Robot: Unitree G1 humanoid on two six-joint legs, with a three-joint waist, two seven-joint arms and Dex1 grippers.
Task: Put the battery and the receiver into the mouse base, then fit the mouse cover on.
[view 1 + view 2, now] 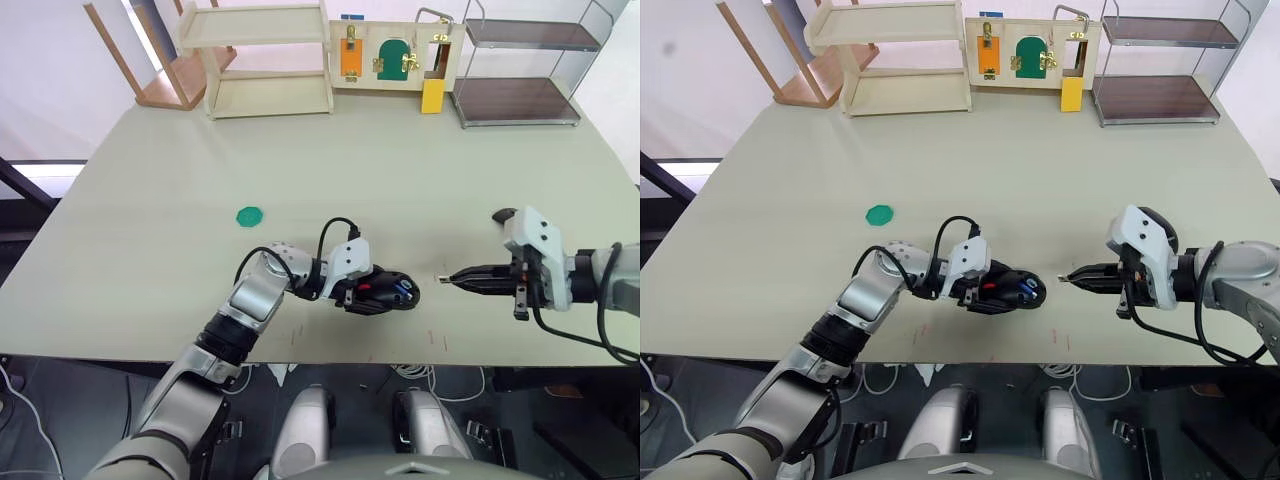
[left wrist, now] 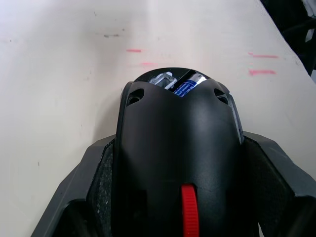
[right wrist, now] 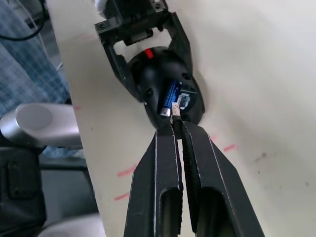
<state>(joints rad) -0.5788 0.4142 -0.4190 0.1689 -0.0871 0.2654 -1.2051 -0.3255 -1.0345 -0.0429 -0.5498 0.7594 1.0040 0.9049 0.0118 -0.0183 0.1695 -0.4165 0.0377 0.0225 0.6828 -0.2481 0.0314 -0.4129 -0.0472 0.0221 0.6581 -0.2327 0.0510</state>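
Observation:
The black mouse base (image 1: 392,281) with red parts lies on the table near the front edge, and my left gripper (image 1: 372,293) is shut on its rear, one finger on each side. In the base's open hollow sits the blue battery (image 3: 171,94), its silver end facing my right gripper (image 1: 455,278). That gripper is shut on the tiny receiver (image 3: 175,110), held a short way right of the base and pointing at the hollow. A small dark shape (image 1: 502,214) shows just behind my right wrist; I cannot tell whether it is the mouse cover.
A flat green disc (image 1: 249,215) lies left of centre. Along the far edge stand a wooden shelf (image 1: 265,60), a latch board (image 1: 390,50), a yellow block (image 1: 432,96) and a wire rack (image 1: 525,70). Red marks dot the table's front edge.

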